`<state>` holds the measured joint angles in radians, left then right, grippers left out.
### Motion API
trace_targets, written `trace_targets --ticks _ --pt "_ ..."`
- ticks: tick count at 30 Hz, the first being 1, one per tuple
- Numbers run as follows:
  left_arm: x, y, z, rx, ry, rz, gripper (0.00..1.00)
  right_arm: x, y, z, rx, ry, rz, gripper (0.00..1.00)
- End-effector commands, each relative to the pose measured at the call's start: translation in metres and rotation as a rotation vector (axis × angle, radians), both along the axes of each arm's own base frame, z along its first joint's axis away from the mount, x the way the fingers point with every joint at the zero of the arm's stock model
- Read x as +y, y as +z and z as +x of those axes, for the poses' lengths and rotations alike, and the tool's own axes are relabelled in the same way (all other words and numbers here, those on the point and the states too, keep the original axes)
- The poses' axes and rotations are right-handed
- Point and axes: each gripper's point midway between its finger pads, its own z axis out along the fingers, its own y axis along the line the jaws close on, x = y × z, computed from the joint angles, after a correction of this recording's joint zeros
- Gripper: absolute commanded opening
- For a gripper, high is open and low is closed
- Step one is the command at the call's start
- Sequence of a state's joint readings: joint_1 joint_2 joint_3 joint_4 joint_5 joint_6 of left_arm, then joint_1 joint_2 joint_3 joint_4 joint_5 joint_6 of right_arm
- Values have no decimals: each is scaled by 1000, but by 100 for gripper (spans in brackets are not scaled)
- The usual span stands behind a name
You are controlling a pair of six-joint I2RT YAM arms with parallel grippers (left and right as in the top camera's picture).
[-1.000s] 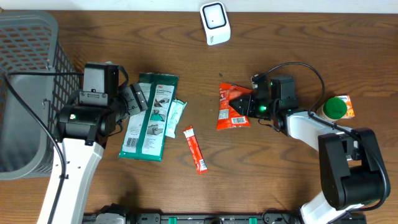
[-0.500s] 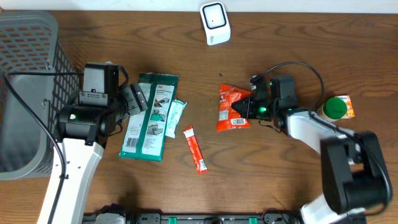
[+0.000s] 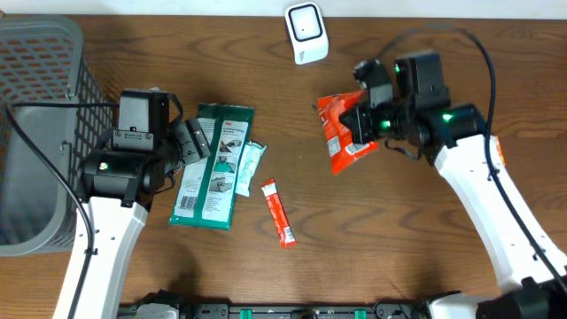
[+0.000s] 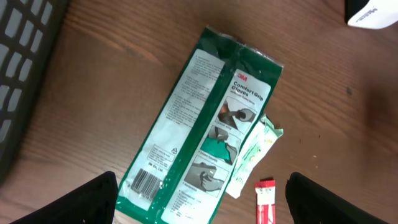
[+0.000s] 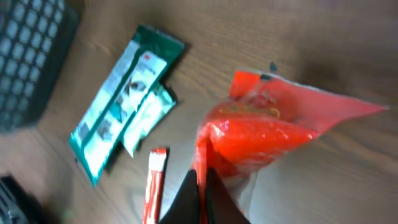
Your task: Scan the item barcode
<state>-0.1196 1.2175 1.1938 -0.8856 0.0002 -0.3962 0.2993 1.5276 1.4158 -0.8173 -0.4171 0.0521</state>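
right end effector (image 3: 363,124) pinching red bag (image 3: 339,135) | left end effector (image 4: 205,200) spread | next: lower red bag to table, release

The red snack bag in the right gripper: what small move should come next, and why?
Probably lower the red snack bag back onto the table. The right gripper is shut on the bag and the bag is up off the table, so it likely has to come down before the gripper lets go.
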Motion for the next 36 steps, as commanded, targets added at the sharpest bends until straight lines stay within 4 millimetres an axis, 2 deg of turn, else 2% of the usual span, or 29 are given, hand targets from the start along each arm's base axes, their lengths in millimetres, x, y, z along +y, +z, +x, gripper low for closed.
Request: trace_targets --ticks 1,4,7,11,14,18,26,30,31,33,34,35,36 --pt "3 4 3 -11 15 6 87 8 37 8 -136 59 -75 1" --pt "3 4 3 -11 15 6 87 14 46 6 -124 40 -45 1" --pt "3 4 3 -11 15 6 87 9 37 2 -54 -11 -33 1" --pt "3 4 3 -11 15 6 87 1 6 -3 13 -26 -56 1" --pt "3 4 3 -12 15 6 87 0 -33 -2 43 -29 -75 1" --pt "3 4 3 -12 15 6 87 -1 -74 0 39 -35 -75 1" --pt "3 4 3 -11 15 6 87 -19 -119 11 106 -302 84 1" --pt "3 4 3 -11 15 6 87 -26 -137 9 108 -345 110 1" --pt "3 4 3 -12 15 6 87 -28 -141 8 106 -347 109 6" --pt "3 4 3 -11 15 6 87 -32 -144 7 87 -326 83 31" --pt "3 4 3 -11 15 6 87 -34 -143 8 74 -313 74 39" --pt "3 4 3 -11 15 6 87 -37 -141 10 66 -312 70 51" --pt "3 4 3 -11 15 6 87 -40 -138 12 65 -320 74 56"
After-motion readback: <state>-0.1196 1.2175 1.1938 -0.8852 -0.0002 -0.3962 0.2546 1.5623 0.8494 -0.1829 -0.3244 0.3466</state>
